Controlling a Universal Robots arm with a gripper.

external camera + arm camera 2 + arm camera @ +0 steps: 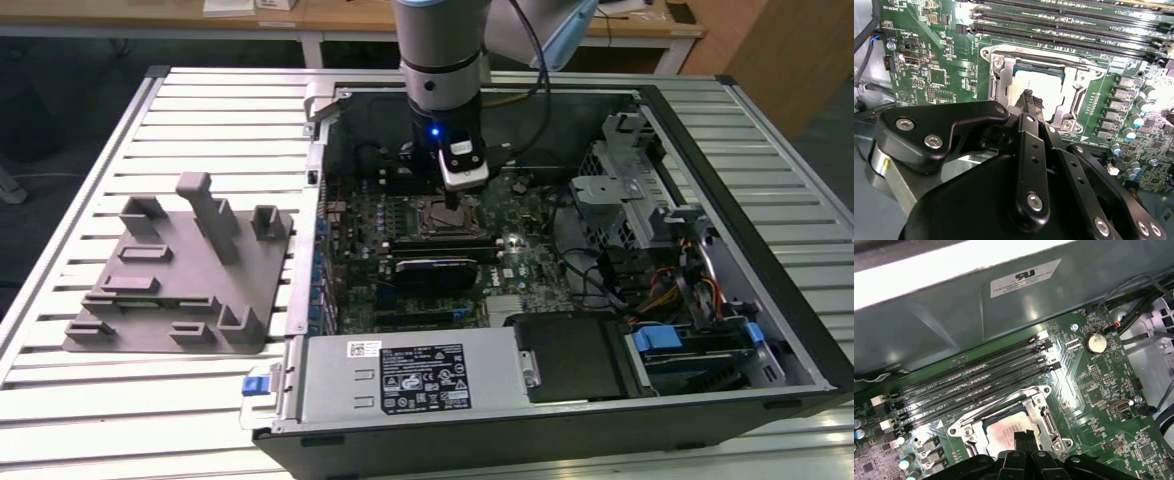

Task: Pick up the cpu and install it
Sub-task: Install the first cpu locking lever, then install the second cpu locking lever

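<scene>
Slatted metal table (200, 400) carried an open computer case (747, 120) lying on its side, and a grey plastic fixture (180, 280) beside the case toward the exterior view's left edge of the table. Inside the case, the green motherboard (534, 265) covered the floor; power supply (400, 375) sat along the near wall, drive cage (627, 200) toward the exterior view's right wall.

Arm (441, 50) reached down into the case over the cpu socket (1074, 85), which sat next to the memory slots (979, 375) near the far wall.

Socket frame lay closed in both wrist views. The cpu (1036, 82) lay inside the socket, silvery top up, seemingly flat.

Gripper (1030, 100) hung directly over the cpu, the two dark fingertips (1023, 437) pressed together, closed with nothing between them. Whether the tips touched the chip top, couldn't tell.

Risks, as a judgement: if the chip sat slightly off its keying, any downward press could bend socket pins. Closed tips dragging sideways could shift the chip or scratch the lid. Arm body was close to the socket frame, so a tilt might snag it.
</scene>
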